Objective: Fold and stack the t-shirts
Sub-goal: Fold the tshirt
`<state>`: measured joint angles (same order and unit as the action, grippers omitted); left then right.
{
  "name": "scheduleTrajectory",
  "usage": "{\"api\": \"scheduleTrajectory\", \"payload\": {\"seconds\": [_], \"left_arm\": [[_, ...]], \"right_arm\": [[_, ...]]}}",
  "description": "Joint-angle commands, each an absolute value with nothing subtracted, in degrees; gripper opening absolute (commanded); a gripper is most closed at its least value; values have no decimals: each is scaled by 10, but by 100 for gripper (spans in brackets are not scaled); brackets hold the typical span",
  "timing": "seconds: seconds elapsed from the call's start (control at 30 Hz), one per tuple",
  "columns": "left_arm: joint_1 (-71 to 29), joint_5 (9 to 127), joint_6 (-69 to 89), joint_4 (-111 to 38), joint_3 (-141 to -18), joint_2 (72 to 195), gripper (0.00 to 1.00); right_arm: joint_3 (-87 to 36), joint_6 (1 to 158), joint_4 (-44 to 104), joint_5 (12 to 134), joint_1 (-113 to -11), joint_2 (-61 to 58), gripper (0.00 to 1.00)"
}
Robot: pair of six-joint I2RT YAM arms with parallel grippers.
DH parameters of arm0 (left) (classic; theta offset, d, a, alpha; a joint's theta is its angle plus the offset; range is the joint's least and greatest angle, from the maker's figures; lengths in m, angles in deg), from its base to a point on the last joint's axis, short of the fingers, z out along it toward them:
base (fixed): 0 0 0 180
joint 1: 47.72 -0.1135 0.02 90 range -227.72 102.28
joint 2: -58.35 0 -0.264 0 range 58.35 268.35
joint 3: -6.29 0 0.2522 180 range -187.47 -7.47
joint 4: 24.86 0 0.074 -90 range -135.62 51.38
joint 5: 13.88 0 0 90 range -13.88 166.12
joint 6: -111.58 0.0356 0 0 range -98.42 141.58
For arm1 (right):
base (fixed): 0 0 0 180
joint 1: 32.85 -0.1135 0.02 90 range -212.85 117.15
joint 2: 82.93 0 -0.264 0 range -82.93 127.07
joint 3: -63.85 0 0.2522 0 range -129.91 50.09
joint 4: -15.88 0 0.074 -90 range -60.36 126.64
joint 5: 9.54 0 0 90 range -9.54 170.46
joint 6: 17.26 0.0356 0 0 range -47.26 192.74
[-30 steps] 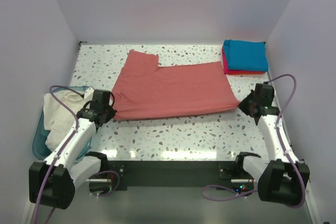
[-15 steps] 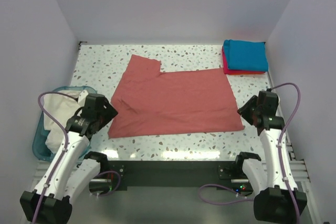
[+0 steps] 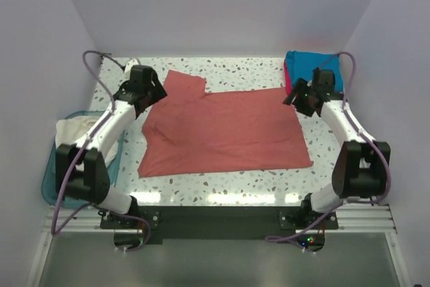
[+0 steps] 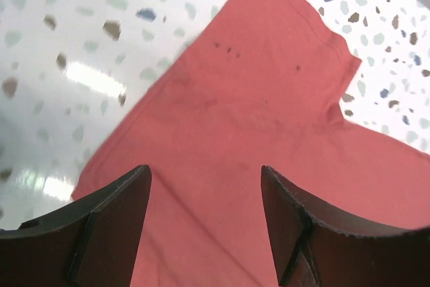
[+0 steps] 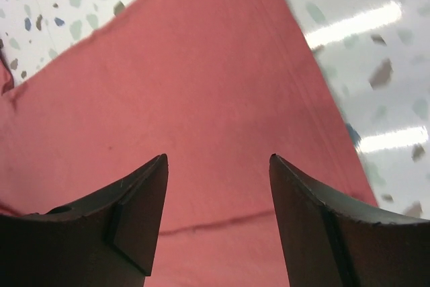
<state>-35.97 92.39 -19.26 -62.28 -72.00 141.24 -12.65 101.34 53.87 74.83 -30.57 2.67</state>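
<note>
Left hand (image 3: 152, 93) hangs released over the upper-left sleeve of the brick-red t-shirt (image 3: 225, 129). Right hand (image 3: 294, 97), also released, hovers over its upper-right corner.

The dusty brick-red t-shirt (image 3: 225, 129) lies spread flat across the middle of the worktop (image 3: 222, 181), roughly rectangular. One short sleeve (image 3: 185, 82) juts toward the far left corner, and its long near side runs almost parallel to the near edge. Shallow creases cross its left part (the cloth is otherwise smooth). In the far right corner the teal-blue t-shirt (image 3: 302, 64) sits folded into a neat square on top of the folded bright pinkish-red t-shirt (image 3: 287, 80), of which only a thin margin shows. The cream-white t-shirt (image 3: 70, 138) is a crumpled, unfolded heap beyond the left edge.
</note>
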Motion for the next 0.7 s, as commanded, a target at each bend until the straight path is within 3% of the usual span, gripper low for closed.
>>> {"api": "scheduleTrajectory", "payload": {"seconds": [0.0,0.3,0.5,0.67], "left_arm": [[-363,935,-74,-495,-814,1522,70],[-384,875,76,-466,-1055,1767,69],[-404,803,83,-503,-1216,1942,65],[-408,769,64,-508,-1281,2007,62]], "right_arm": [[-224,971,478,768,-324,105,65],[-391,916,477,778,-338,272,56],[-455,888,488,775,-341,318,54],[-449,876,479,787,-341,314,54]]}}
